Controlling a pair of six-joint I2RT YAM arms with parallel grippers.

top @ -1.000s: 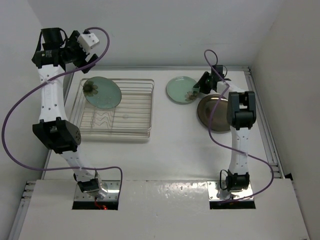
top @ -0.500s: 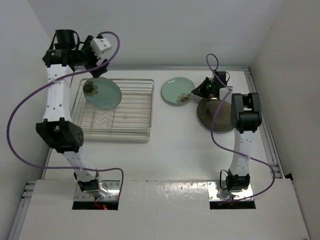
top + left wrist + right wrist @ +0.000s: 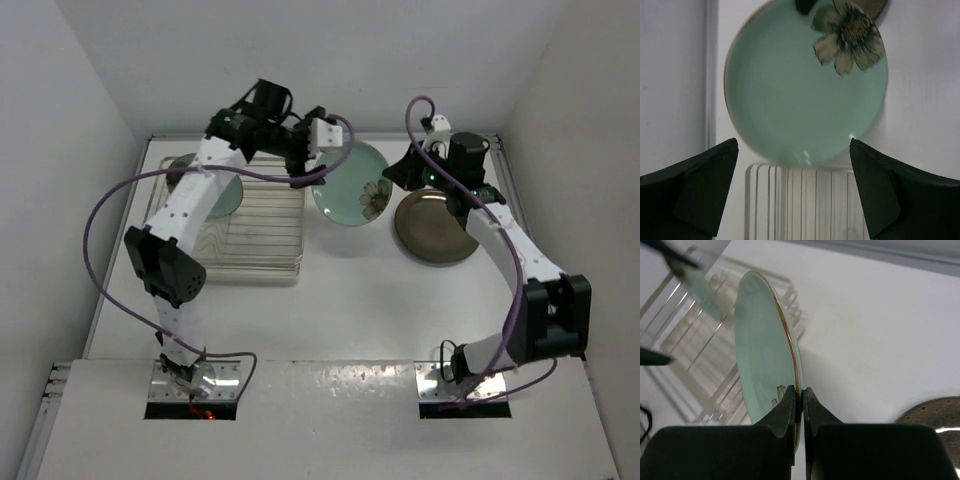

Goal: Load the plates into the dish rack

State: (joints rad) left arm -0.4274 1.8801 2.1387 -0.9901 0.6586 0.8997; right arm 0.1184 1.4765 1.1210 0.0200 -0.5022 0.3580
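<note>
My right gripper (image 3: 396,176) (image 3: 801,399) is shut on the rim of a mint-green plate (image 3: 350,185) (image 3: 762,355). It holds the plate lifted and tilted on edge between the dish rack (image 3: 250,225) and the dark brown plate (image 3: 435,227), which lies flat on the table. My left gripper (image 3: 308,170) (image 3: 795,192) is open and empty over the rack's right edge, facing that plate (image 3: 805,85) without touching it. A second mint plate (image 3: 212,188) stands in the rack at far left, partly hidden by my left arm.
Rack wires (image 3: 805,200) lie just under my left gripper and to the left of the held plate (image 3: 695,355). The brown plate's edge shows in the right wrist view (image 3: 935,415). White walls enclose the table at the back and sides.
My right gripper has lifted the mint plate off the table and tipped it on edge. My left arm has swung from the far left corner across the rack toward it.
</note>
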